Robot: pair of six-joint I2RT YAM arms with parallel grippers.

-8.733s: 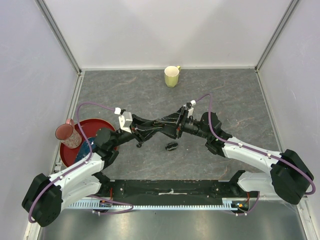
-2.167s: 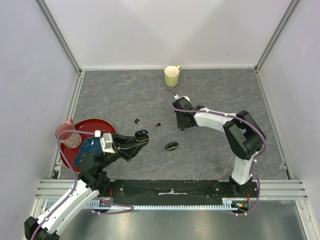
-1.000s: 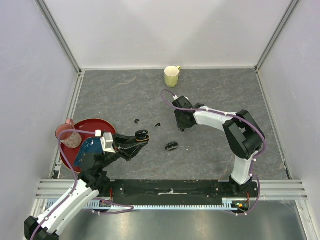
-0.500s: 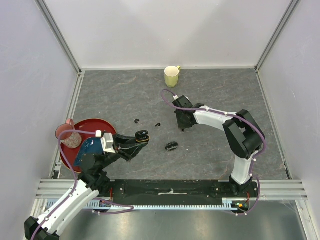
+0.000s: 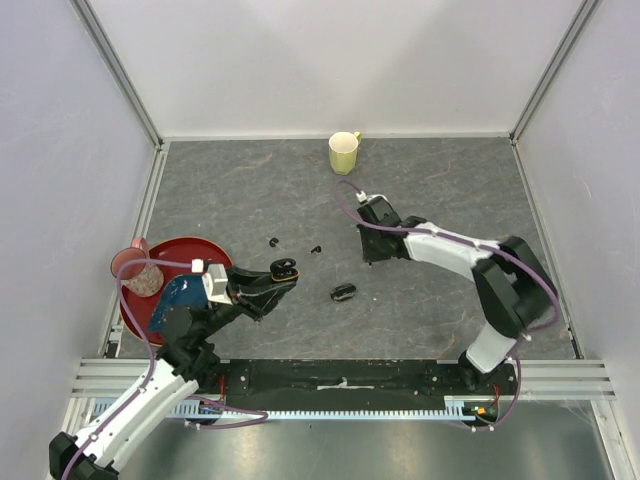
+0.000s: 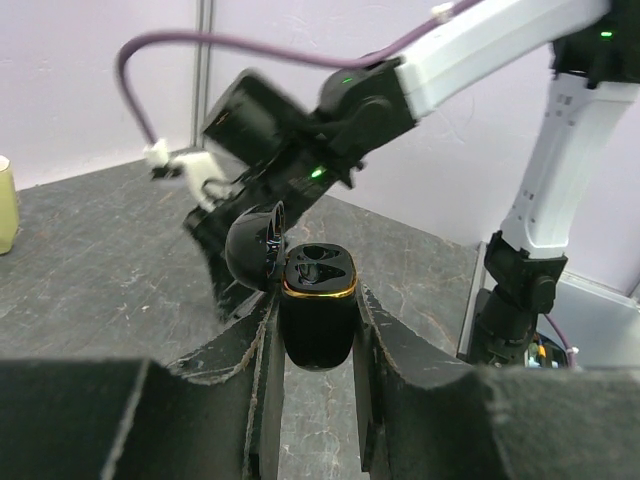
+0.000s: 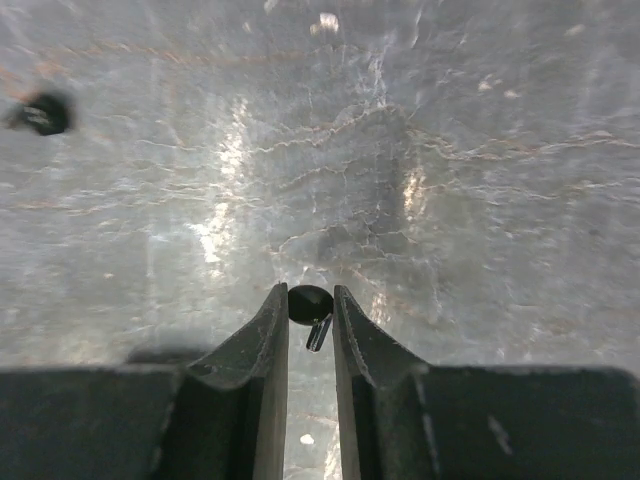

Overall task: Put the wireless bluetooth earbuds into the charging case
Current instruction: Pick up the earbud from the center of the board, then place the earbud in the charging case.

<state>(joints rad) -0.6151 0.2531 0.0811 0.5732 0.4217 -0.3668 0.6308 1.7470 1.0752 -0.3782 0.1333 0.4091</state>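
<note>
- Top view: the left pincer [image 5: 281, 273] is closed tight on the open case [image 5: 286, 266]. It holds the case up off the surface [image 5: 450, 180], out toward the middle. I think that is so the other arm can reach it easily.
- Top view: the right pincer [image 5: 371, 256] points down at the surface, a bit right of the middle. The earbud it grips is too small to see from here.
- Top view: a loose earbud [image 5: 274, 241] and a second loose earbud [image 5: 316, 249] lie on the surface between the two arms. A shut case [image 5: 343, 292] lies near them, closer to the front.
- Top view: the yellow cup [image 5: 344, 152] stands far at the back. The red plate [image 5: 190, 252] and pink cup [image 5: 133, 266] sit at the left, out of the way.
- Left wrist view: the open case stands upright between the two fingers [image 6: 385, 350]. Its lid [image 6: 254, 245] is flipped back, so the top faces up. I cannot tell if a bud is already inside.
- Right wrist view: the right pincer squeezes a tiny black earbud [image 7: 309, 303], with a finger touching each side.
- Right wrist view: it holds the round head, so the little stem [image 7: 317, 333] is free. I think that helps it slide into the case.
- Right wrist view: I cannot tell if the bud is off the surface yet. A loose earbud [image 7: 45, 112] lies well apart at the top left.
- Next, I think this bud must go across to the open case.
</note>
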